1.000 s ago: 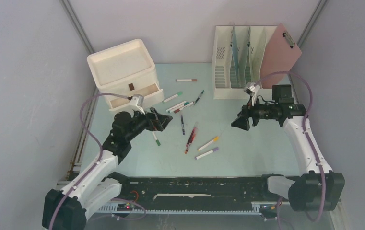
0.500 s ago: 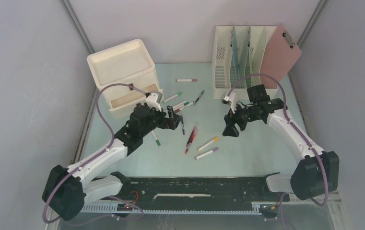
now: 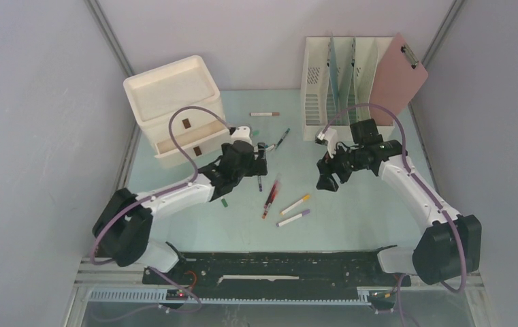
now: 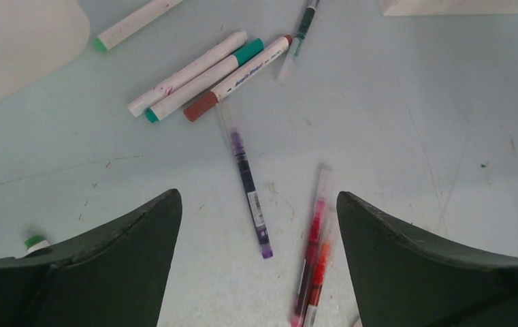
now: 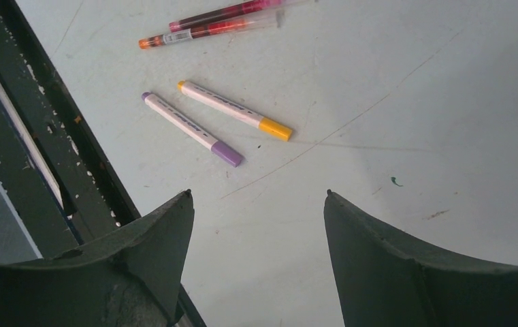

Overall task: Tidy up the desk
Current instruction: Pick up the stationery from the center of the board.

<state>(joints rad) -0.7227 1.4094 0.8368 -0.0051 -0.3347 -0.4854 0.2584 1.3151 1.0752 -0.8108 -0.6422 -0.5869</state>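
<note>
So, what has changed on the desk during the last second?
The left end effector swung right, away from the drawer unit, and now hangs open over the pens. The lower drawer, pulled out before, is still pulled out. The right end effector moved left toward the middle, open. Nothing was grasped; the pens stayed.

L gripper [image 3: 261, 160] moved over purple pen [image 4: 249, 187]; R gripper [image 3: 325, 180] swung left.

A green-capped marker [image 4: 36, 242] lies mostly hidden behind the left pincer [image 4: 257, 197].
</note>
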